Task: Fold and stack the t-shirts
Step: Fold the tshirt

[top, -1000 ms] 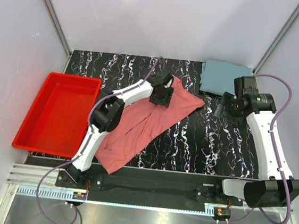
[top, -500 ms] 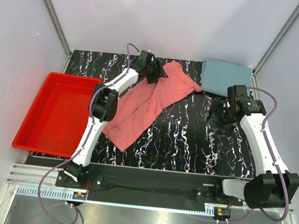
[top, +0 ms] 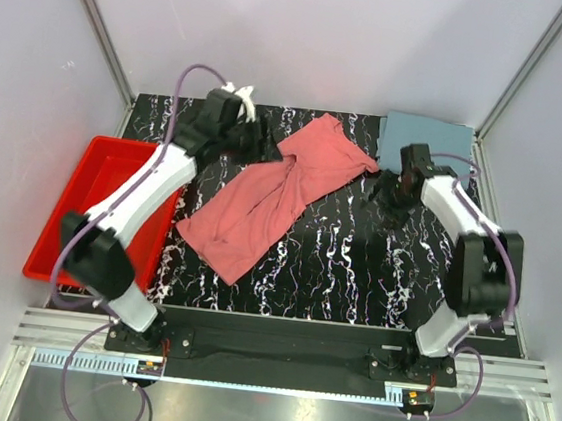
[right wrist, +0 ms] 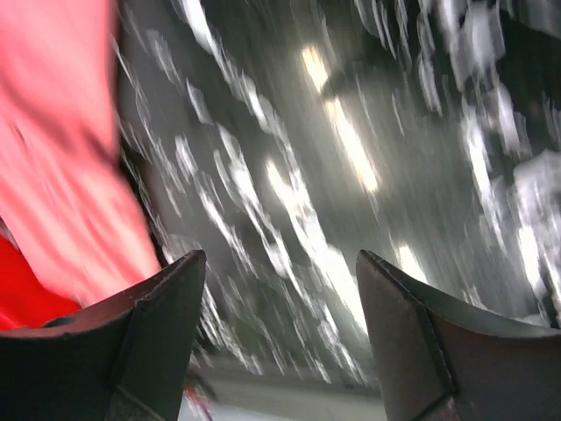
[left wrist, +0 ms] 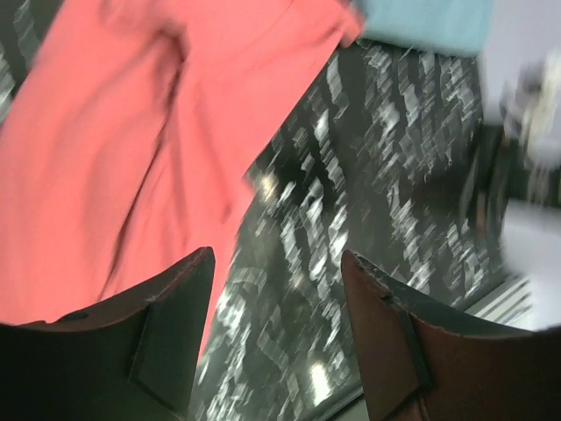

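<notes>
- pink t-shirt (top: 268,194): thin soft knit, creased. Lies spread in a long diagonal strip on the table (top: 355,269). Far end is near the blue-grey t-shirt (top: 424,145), near end points toward the red tray (top: 46,246).
- table: glossy black slab w/ white marble veining.
- blue-grey t-shirt: folded to a flat rectangle at the far-right corner.
- red tray: rigid plastic, rectangular, at the table's left side.
- L gripper (top: 257,148): well above the pink t-shirt's far-left edge; not touching. Wrist view: dark wedge-shaped fingers (left wrist: 158,324) spread apart w/ nothing between, shirt filling the upper left.
- R gripper (top: 389,192): between the two shirts, just right of the pink sleeve, apart from both. Wrist view v. blurred: jaws spread, bare table between, pink cloth at left.
</notes>
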